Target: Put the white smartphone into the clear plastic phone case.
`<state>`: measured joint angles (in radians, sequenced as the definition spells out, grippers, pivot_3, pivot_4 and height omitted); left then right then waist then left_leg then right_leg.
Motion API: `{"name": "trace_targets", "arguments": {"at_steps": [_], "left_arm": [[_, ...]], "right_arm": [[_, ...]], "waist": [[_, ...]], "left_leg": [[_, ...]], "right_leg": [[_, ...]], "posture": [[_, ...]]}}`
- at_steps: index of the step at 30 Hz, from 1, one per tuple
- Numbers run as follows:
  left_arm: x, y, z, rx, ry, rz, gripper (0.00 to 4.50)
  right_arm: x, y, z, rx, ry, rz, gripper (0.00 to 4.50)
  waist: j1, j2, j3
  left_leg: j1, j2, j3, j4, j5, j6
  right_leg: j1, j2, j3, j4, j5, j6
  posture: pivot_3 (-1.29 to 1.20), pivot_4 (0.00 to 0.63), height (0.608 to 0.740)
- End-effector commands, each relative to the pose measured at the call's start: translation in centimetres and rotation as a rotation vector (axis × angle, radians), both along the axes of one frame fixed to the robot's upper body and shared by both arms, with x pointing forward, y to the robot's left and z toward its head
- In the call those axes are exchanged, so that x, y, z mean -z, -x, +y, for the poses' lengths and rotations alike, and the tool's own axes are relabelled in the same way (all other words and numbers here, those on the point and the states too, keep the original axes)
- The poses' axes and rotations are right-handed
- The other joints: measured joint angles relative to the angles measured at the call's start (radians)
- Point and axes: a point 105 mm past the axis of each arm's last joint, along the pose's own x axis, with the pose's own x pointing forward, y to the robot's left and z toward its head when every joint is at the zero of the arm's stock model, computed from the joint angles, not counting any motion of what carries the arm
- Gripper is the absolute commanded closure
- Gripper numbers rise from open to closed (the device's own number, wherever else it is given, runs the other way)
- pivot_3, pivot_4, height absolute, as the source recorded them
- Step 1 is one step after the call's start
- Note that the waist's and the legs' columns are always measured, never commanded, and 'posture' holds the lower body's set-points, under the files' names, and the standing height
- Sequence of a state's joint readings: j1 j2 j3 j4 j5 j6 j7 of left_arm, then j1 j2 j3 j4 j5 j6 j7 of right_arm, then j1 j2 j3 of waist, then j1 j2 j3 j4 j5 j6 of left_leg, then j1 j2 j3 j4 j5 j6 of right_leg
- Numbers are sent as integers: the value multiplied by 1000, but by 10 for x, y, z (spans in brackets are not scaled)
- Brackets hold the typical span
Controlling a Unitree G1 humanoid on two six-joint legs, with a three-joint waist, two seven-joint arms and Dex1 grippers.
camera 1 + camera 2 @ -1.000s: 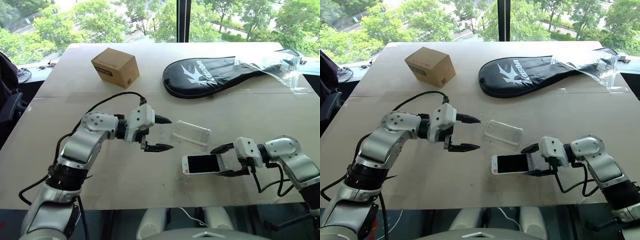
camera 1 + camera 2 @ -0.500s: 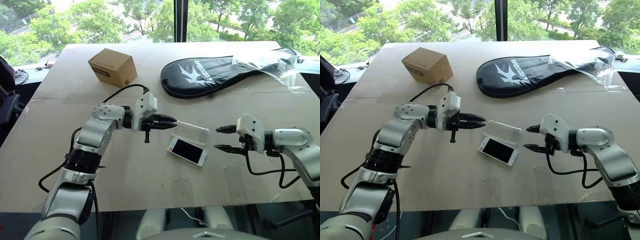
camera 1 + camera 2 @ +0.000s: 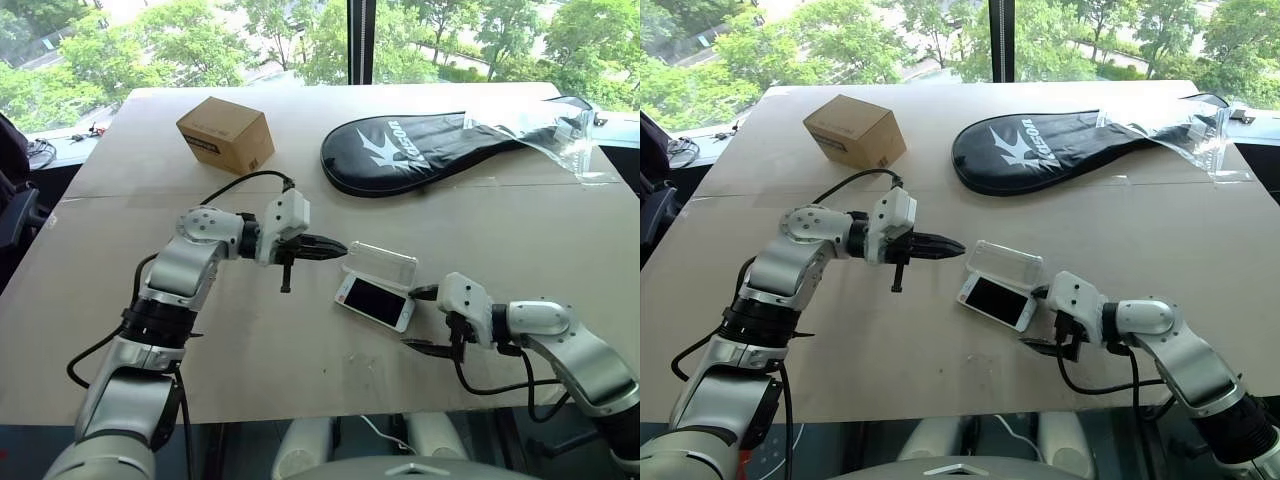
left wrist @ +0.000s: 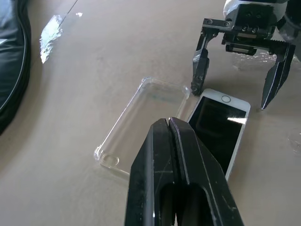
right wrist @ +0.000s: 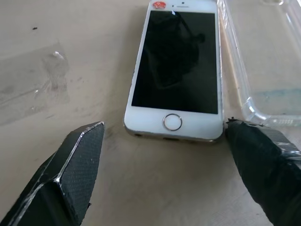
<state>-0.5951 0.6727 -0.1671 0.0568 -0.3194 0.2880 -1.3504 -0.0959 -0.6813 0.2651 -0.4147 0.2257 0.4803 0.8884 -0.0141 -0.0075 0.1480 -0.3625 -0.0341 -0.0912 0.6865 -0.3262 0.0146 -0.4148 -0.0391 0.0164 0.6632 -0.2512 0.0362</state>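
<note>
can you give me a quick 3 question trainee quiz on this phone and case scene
1. True or false: the white smartphone already sits inside the clear plastic phone case.
2. Which end effector is open? A) left B) right C) both
3. Fill in: the smartphone lies with its ____ facing up.

Key:
1. False; it lies flat on the table beside the case.
2. B; the right end effector is spread wide at the phone's home-button end, and the left end effector is shut near the case.
3. Screen.
</note>
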Motion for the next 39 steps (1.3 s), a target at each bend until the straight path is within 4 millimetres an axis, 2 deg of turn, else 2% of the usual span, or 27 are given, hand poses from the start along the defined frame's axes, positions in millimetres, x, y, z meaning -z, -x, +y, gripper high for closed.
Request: {"name": "trace_targets", "arguments": {"at_steps": [1, 5, 10, 17, 20, 22, 29, 33, 37, 39], "left_arm": [[-9, 8, -1, 44, -23, -32, 4500], [-9, 8, -1, 42, -28, -41, 4500], [-8, 8, 1, 40, -31, -38, 4500], [-7, 6, 4, 38, -37, -40, 4500], [-5, 6, 3, 39, -37, -41, 4500], [-5, 7, 2, 40, -37, -39, 4500], [-4, 9, 1, 39, -42, -22, 4500], [-8, 8, -3, 39, -33, -33, 4500], [-14, 7, -6, 38, -19, -42, 4500], [-16, 6, -6, 32, -7, -33, 4500]], "right_arm": [[1, -9, 3, 55, -6, -32, 90], [2, -17, 9, 113, -49, -28, 90], [8, -14, 19, 77, -42, -23, 90], [15, -12, 22, 47, -31, -12, 90], [22, -12, 20, 58, -26, 23, 848], [24, -11, 18, 63, -35, 51, 1505], [30, -13, 6, 69, 3, 48, 1511], [10, -12, 9, 23, -56, 13, 1511], [-35, -2, 12, -97, -128, -51, 1511], [-49, -1, 10, -117, -135, -69, 1511]], "waist": [[-2, 0, 0], [-2, 0, 0], [-4, 0, 0], [-18, 0, 0], [-24, 0, 0], [-24, -1, -1], [-21, -1, -1], [-18, -1, -1], [-6, 0, 0], [-4, 0, 0]], "left_leg": [[1, 0, 1, 0, 0, 0], [2, 0, 1, 0, 0, 0], [2, 0, 1, 0, 0, 0], [3, 1, 2, 0, 0, 0], [3, 1, 2, 0, 0, 0], [3, 1, 2, 0, 0, 0], [3, 1, 2, 0, 0, 0], [3, 0, 2, 0, 0, 0], [1, 0, 1, 0, 0, 0], [0, 0, 0, 0, 0, 0]], "right_leg": [[0, 0, 0, 0, 0, 0], [1, 1, 0, 0, 0, 0], [1, 2, 0, 0, 0, 0], [1, 2, 0, 2, 0, 0], [1, 2, 0, 1, 0, 0], [1, 2, 0, 1, 0, 0], [1, 2, 0, 1, 0, 0], [1, 2, 0, 1, 0, 0], [1, 2, 0, 0, 0, 0], [1, 1, 0, 0, 0, 0]], "posture": [[0, 150, 740], [0, 150, 740], [0, 150, 740], [0, 150, 740], [0, 150, 740], [0, 150, 740], [0, 150, 740], [0, 150, 740], [0, 150, 740], [0, 150, 740]]}}
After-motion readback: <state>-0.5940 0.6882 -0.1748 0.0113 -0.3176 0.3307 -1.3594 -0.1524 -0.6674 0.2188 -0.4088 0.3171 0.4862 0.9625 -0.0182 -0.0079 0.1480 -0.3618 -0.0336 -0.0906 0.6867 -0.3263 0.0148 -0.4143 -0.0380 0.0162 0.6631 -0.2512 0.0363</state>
